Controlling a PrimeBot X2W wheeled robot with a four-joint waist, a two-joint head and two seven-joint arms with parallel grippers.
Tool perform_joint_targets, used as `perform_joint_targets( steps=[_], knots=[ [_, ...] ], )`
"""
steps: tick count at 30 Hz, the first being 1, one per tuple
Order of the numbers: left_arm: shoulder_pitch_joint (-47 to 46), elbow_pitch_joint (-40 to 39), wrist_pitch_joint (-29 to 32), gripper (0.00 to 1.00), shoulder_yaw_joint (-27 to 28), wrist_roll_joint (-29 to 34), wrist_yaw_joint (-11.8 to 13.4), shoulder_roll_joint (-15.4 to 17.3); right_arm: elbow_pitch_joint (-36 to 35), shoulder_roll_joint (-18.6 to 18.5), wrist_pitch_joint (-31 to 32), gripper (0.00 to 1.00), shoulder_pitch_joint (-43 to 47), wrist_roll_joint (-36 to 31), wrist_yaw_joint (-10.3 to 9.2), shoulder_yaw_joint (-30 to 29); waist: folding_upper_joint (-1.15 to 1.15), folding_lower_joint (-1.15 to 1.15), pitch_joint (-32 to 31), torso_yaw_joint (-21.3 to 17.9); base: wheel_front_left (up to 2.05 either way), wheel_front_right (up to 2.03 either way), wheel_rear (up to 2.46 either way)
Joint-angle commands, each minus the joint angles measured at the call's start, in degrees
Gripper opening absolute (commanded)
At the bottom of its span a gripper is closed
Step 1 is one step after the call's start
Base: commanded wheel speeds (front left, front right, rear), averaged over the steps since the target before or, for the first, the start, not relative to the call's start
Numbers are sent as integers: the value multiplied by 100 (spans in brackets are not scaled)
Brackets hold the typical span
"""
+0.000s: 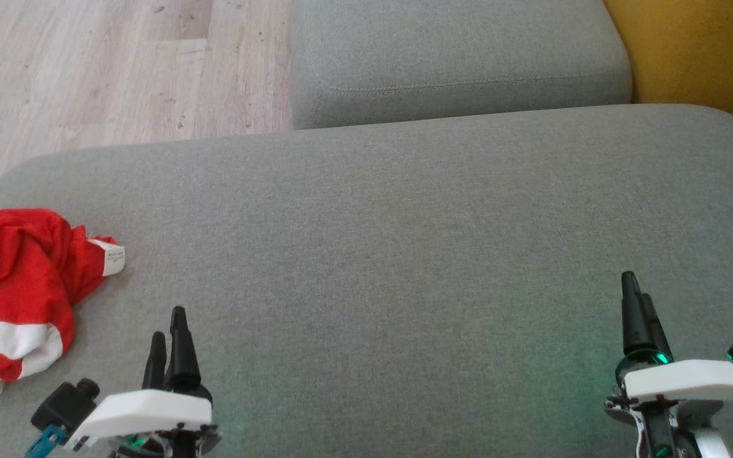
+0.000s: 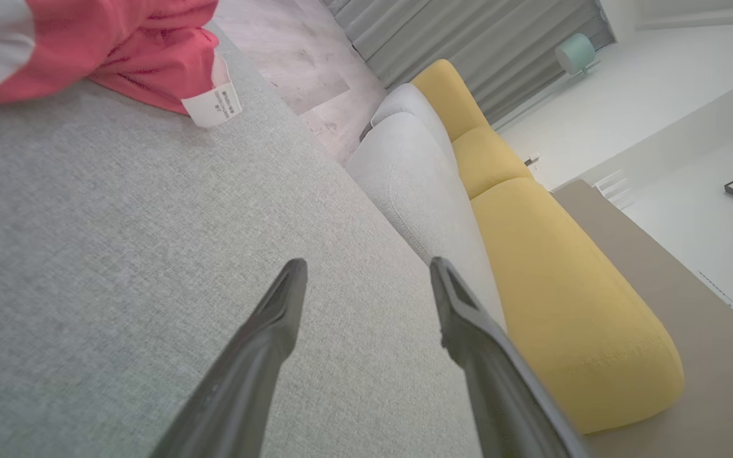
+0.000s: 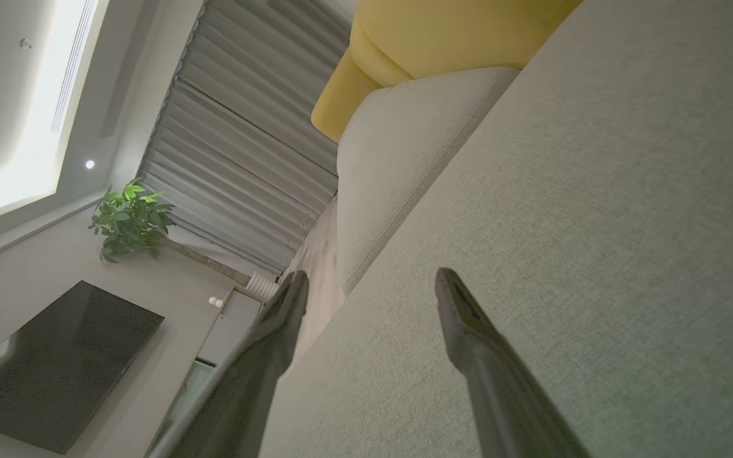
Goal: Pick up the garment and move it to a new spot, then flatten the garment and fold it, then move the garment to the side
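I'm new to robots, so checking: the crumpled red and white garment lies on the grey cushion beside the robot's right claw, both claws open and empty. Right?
Not quite. The head view shows the garment beside the left claw, not the right claw. Otherwise yes: crumpled on the grey cushion, both claws open and empty.

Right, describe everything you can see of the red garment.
The garment is red, a thin knit by its look, with a broad white band low down and a small white printed label sticking out at its right edge. It lies crumpled in a loose heap at the left end of the grey cushion, partly cut off by the head view's edge. It rests on the cushion; the open left gripper stands apart from it.
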Motion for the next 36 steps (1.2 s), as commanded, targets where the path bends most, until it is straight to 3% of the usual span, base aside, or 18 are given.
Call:
perform_joint_targets(
  steps=[1, 36],
  knots=[
    [-285, -238, -95, 100, -10, 237, 32, 28, -262, -31, -101, 100, -136, -244, -2, 90, 0, 0, -10, 0, 0, 0, 0],
    [-246, -505, -682, 100, -617, 2764, 228, 38, -584, -42, -692, 100, -10, -2995, -3, 712, 0, 0, -215, 22, 0, 0, 0]
  ],
)
